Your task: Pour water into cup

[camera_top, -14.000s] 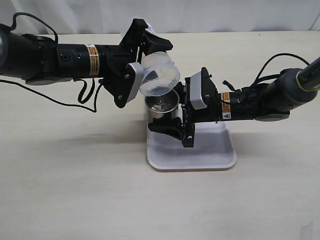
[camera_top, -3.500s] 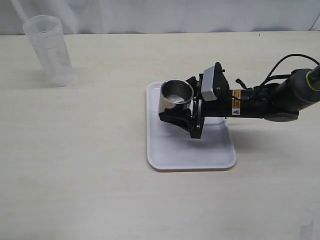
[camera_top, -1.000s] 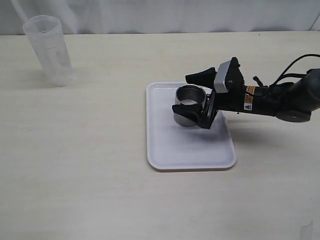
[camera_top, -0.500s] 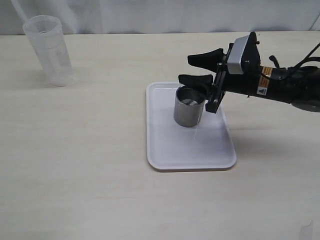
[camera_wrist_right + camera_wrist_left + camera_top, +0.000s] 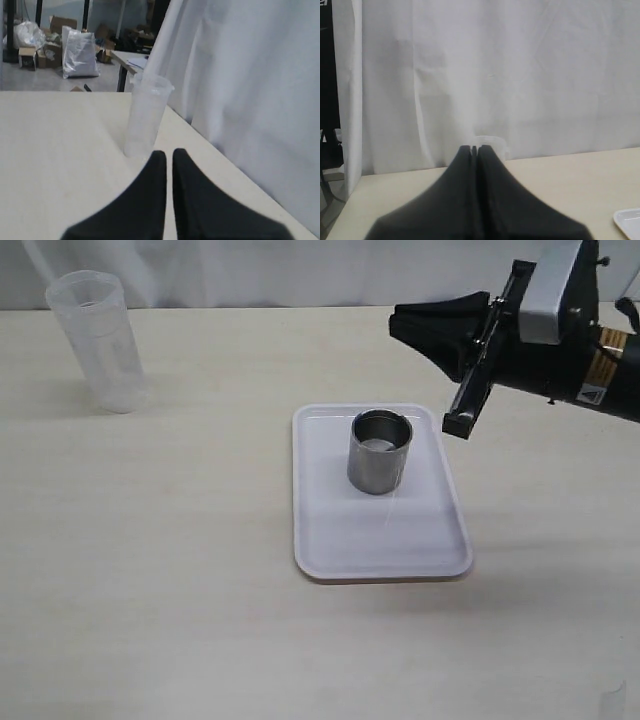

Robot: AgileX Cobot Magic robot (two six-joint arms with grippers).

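Steel cup point(image 5: 380, 452) stands upright on the white tray point(image 5: 340, 540), a little water point(image 5: 378, 444) glinting inside. Plastic beaker point(image 5: 98, 340) stands well apart, far left. Right gripper point(image 5: 398, 324) hovers beyond the tray, fingers pressed together, empty; left gripper point(image 5: 474, 149) likewise closed, holding nothing.

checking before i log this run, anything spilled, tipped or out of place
Nothing stands out. The steel cup stands upright on the white tray, the plastic beaker upright on the table, no puddle visible.

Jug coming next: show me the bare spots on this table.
Wide bare table between the beaker and the tray, and along the near edge. The tray's near half is free. Tightest around the cup, right gripper hovering nearby.
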